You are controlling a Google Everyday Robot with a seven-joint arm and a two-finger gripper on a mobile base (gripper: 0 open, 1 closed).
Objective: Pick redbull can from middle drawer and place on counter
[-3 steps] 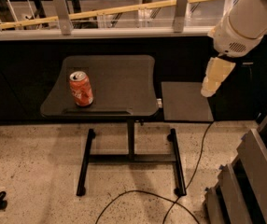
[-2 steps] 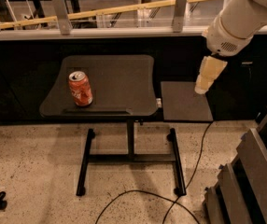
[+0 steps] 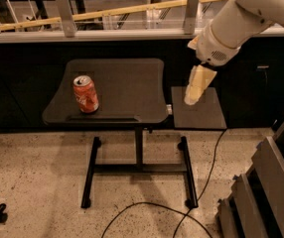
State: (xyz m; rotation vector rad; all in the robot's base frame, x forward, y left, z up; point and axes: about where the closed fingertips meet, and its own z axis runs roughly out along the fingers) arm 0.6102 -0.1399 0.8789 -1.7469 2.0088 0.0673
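A Coke can (image 3: 86,94), red-orange with white script and a silver top, stands upright on the left part of a black tabletop (image 3: 127,90). My gripper (image 3: 194,89) hangs from the white arm (image 3: 231,26) at the upper right. It points down over the small side shelf (image 3: 199,114) just right of the tabletop. It is well to the right of the can, apart from it, and holds nothing that I can see.
The table stands on a black frame (image 3: 139,167) with a cable (image 3: 181,212) on the speckled floor. A dark counter wall with a railing (image 3: 112,14) runs behind. Grey stepped drawer fronts (image 3: 268,182) sit at the lower right.
My arm and gripper have moved left, from beyond the side shelf's right edge to over it, closer to the table. The can has not moved.
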